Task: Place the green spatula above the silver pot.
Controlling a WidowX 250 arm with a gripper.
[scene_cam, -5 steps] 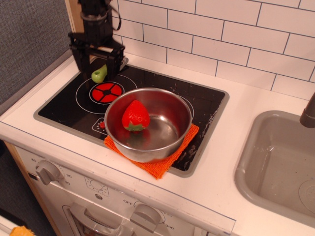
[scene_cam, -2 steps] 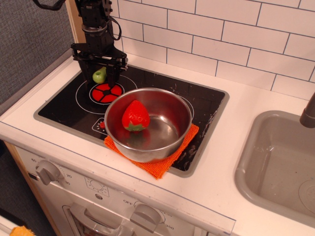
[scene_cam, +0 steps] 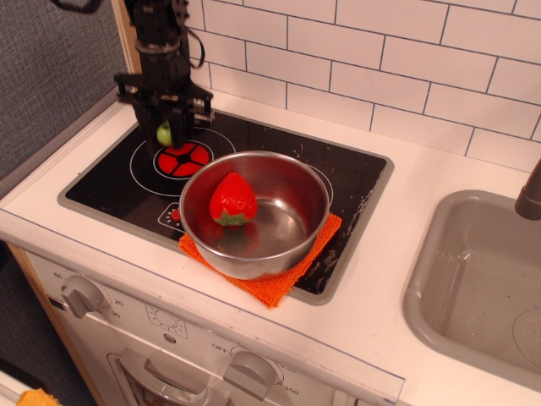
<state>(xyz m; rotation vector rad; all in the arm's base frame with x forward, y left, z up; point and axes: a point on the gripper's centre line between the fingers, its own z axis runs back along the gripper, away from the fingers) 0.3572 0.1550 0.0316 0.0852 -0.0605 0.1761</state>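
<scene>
Gripper drops and narrows onto spatula at stove's back left; grasp apparently made, lift toward spot behind pot comes next.

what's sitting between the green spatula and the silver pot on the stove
Only the red burner ring printed on the black cooktop lies between the green spatula and the silver pot; no loose item, in the single camera view.
</scene>
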